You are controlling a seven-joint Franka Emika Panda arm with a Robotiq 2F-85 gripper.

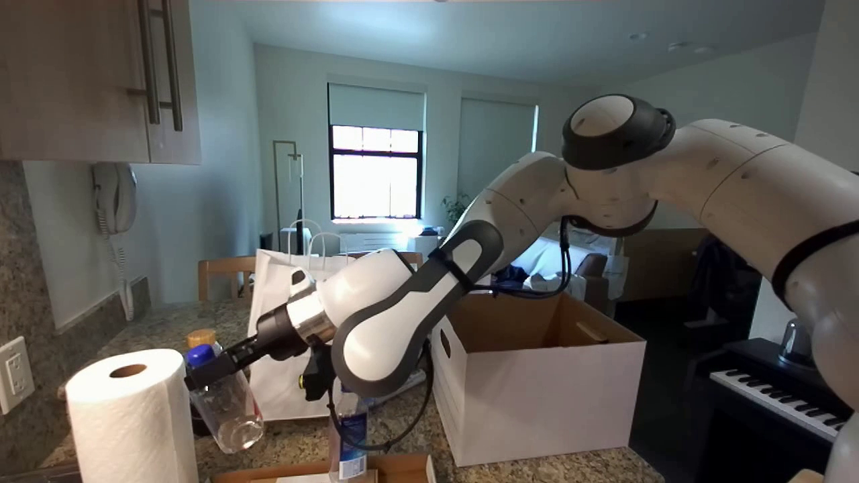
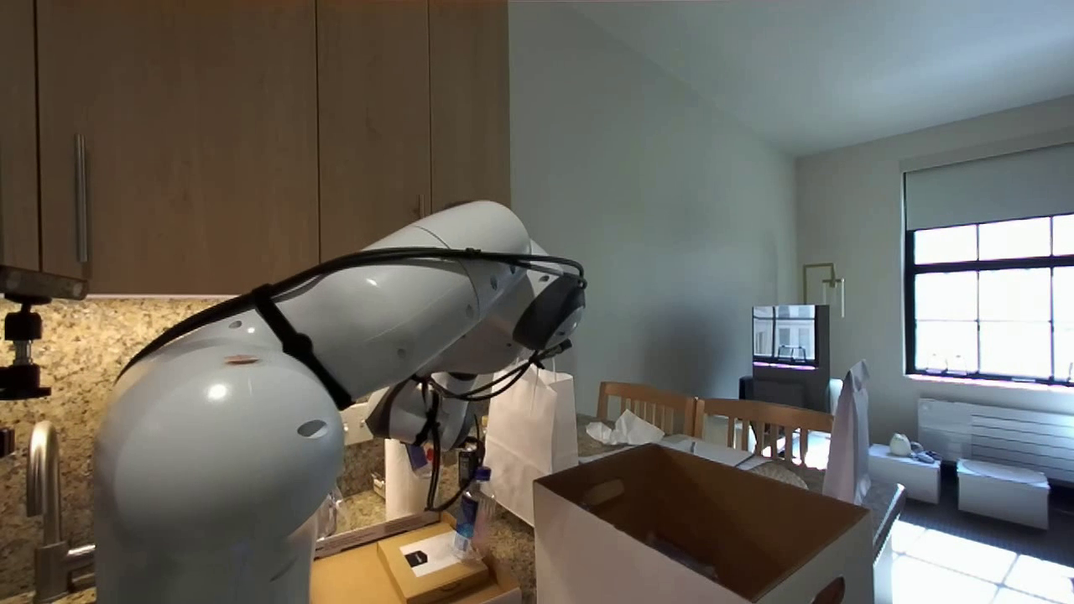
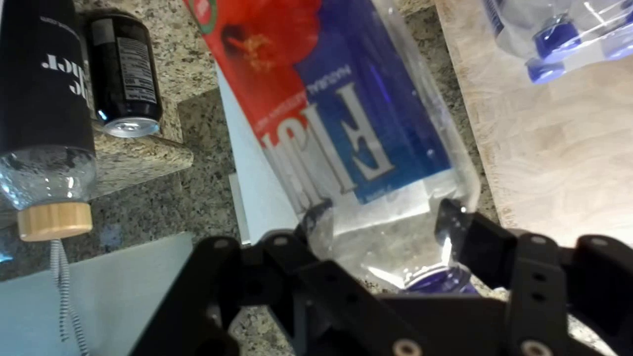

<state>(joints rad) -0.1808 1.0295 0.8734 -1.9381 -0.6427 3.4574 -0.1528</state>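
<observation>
Grasp looks done: gripper point(image 3: 382, 220) has the clear bottle point(image 3: 341, 113) pinched near its cap between the fingers, tilted, seemingly off the counter point(image 1: 577, 471). Release not done yet. Paper towel roll point(image 1: 134, 422) just beside the gripper; white box point(image 1: 537, 396) well apart.

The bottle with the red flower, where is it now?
The bottle is in the gripper, in the middle of the wrist view; in an exterior view it tilts just right of the paper towels.
</observation>
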